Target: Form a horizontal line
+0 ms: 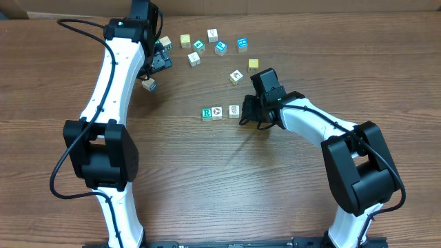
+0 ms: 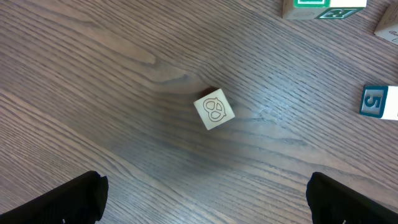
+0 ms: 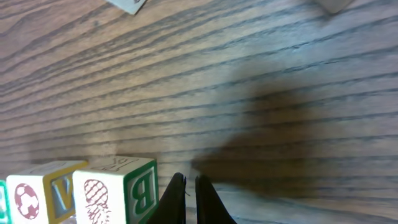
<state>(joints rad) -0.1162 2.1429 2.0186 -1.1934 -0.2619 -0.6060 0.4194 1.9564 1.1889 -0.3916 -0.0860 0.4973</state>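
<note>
Three cubes form the horizontal line (image 1: 219,111) on the wooden table (image 1: 207,186). The line lies just beside the right pincer (image 3: 186,194), on the side of its closed fingertips that faces the left arm.

1. Right pincer: clenched. Its two fingers meet with only a thin slit between them and grasp nothing. In the right wrist view the fingertips stand low at the table surface.
2. Nearest row member: the pineapple cube (image 3: 115,190), which shows a green B on its side face. It sits just beside the clenched fingertips; the view does not show whether they touch.
3. Next row member: the ball cube (image 3: 38,194), directly beyond the pineapple cube and farther from the fingertips.
4. Far end of the row: the green R cube (image 1: 207,113), the member farthest from the right pincer.
5. Left pincer (image 2: 204,190): released, fingers spread wide, grasping nothing.
6. A loose pretzel cube (image 2: 214,110) lies ahead of the left pincer, centred between its two fingers, apart from both, and turned at an angle to them.
7. A blue 5 cube (image 2: 376,101) lies beyond the left pincer's outer finger line, well apart from the pretzel cube.
</note>
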